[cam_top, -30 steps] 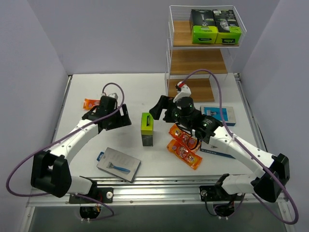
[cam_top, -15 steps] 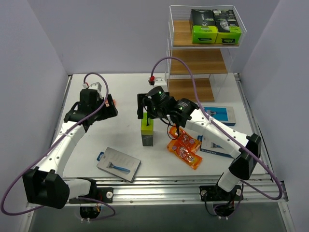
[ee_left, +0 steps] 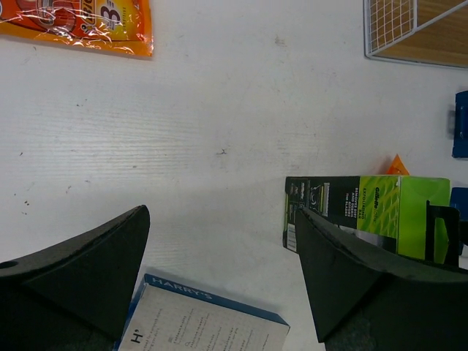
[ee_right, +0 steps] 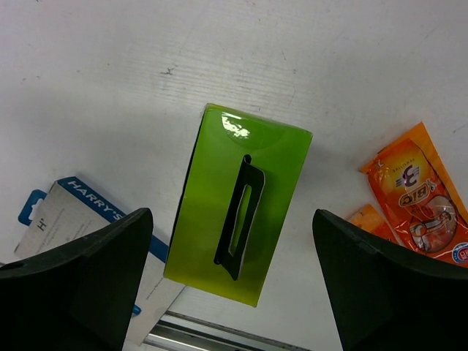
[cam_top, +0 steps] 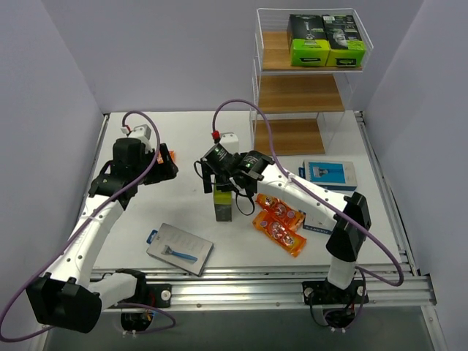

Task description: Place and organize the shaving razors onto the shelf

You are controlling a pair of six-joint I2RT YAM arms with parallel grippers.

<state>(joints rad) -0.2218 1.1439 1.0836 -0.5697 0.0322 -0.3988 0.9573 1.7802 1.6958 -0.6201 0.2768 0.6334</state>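
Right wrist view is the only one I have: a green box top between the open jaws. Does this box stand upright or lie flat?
Observer: Upright; the top view shows the green box with its dark side below the green top.
Operator: Is anything already on the shelf?
Observer: Yes, two similar boxes stand side by side on its top board.
Operator: Where is the left arm?
Observer: Away from the box, jaws open, near an orange packet on the left side.
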